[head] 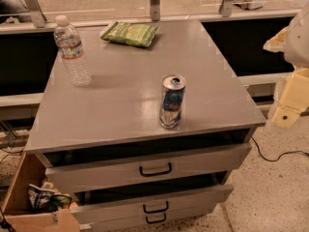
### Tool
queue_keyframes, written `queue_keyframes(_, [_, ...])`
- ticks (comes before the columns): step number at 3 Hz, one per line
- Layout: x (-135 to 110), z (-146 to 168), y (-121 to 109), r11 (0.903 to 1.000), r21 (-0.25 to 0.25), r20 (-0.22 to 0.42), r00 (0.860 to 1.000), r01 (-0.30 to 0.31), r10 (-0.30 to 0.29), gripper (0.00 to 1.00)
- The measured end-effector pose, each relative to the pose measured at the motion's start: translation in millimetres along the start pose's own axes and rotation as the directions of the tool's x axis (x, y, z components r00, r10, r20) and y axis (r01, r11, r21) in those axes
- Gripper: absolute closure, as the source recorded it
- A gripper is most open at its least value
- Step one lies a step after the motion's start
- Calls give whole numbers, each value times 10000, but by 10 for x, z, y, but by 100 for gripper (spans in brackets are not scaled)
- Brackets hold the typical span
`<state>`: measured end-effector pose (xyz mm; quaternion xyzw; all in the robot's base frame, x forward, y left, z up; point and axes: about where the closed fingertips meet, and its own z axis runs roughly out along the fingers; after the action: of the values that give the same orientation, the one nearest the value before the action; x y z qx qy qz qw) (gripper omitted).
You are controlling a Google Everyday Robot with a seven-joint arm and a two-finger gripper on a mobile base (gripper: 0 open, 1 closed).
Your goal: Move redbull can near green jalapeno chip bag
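a: what do we make of the slim blue and silver metal redbull can (172, 102)?

b: we see it upright just right of the middle of the frame, near the front edge of the grey flat-topped cabinet (120, 105). its silver top faces us a little and the opening shows dark. the body is blue with paler silver patches, and the print is too blurred for us to read. nothing touches it.

a: and the small crinkly green jalapeno chip bag (131, 33)?

b: it lies flat at the far edge of the cabinet, in the upper middle of the frame, with light lettering on its face. it is well apart from the can, which stands nearer us and a little to the right.

a: where is the pale cream two-finger gripper (288, 104)?

b: at the right edge of the frame, off the side of the cabinet and well clear of the can. we cannot tell how far it is open. we see nothing in its hold.

a: anything else on top?

b: a clear plastic water bottle (71, 52) with a white cap stands upright at the upper left, apart from the bag and far from the can.

a: and below?

b: grey drawers with black handles (155, 170) hang partly pulled out. a brown cardboard box (19, 187) sits at the lower left, and a thin black cable (277, 157) runs over the speckled floor at the right.
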<state>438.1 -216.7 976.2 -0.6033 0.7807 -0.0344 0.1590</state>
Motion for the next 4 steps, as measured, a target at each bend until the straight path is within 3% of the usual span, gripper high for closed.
queue_keyframes(1, [0,0,0,10000,2,1,10000,0,0,0])
queue_keyframes(2, [-124,126,8,9995,-257,744,9971,-155,173,0])
queue_keyframes(3, [-404,407,-12,9961,-803,2088,9765,-379,540,0])
queue_keyframes(4, [-720,644,-37,9902,-1300,3576,9290,-510,948,0])
